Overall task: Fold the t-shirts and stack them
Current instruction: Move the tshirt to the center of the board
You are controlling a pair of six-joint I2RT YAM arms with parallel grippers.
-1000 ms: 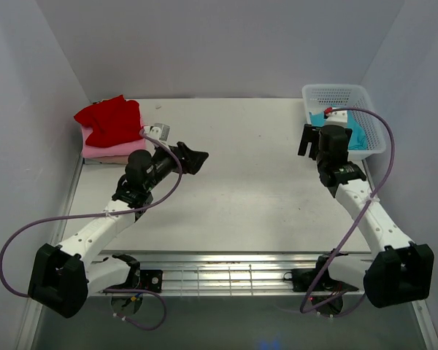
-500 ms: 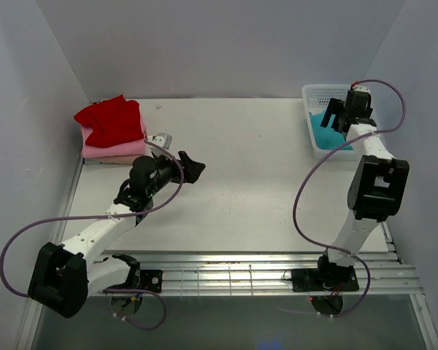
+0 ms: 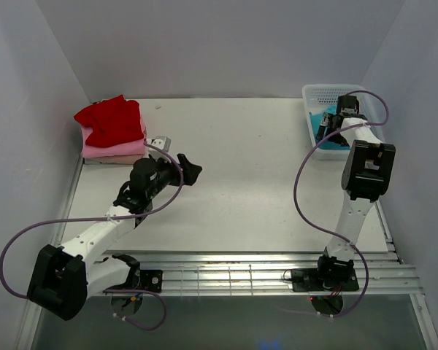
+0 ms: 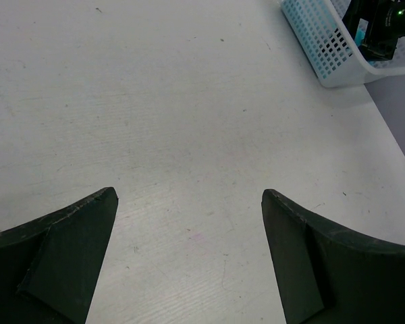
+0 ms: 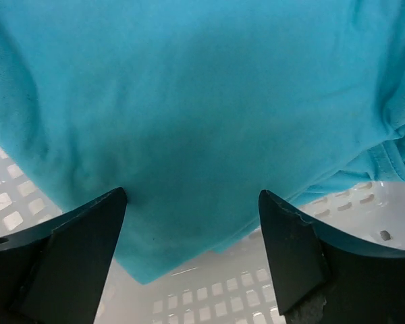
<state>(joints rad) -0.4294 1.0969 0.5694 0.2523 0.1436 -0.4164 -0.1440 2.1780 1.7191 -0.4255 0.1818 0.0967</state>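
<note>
**Right gripper open over the teal shirt in the basket**

The teal t-shirt (image 5: 209, 101) lies bunched in the white mesh basket (image 3: 334, 89) at the far right corner of the worktop (image 3: 255, 168). One edge of it trails across the basket floor. I have the right gripper (image 5: 192, 196) pointed down into the basket, close over the cloth, jaws spread wide and holding nothing. The shirt fills the view between and beyond the fingers, so I judge a straight descent would pinch a fold. Whether the tips touch the fabric I cannot tell.

At the far left, the red t-shirt (image 3: 111, 119) sits a little rumpled on a pink t-shirt (image 3: 120, 149) and a beige t-shirt (image 3: 106, 159). I take that to be the stack this shirt should join. The left gripper (image 4: 189, 196) hovers over bare worktop, well apart from the basket. It is also wide open and empty, placed, I think, to help spread the shirt once it is out.
</note>
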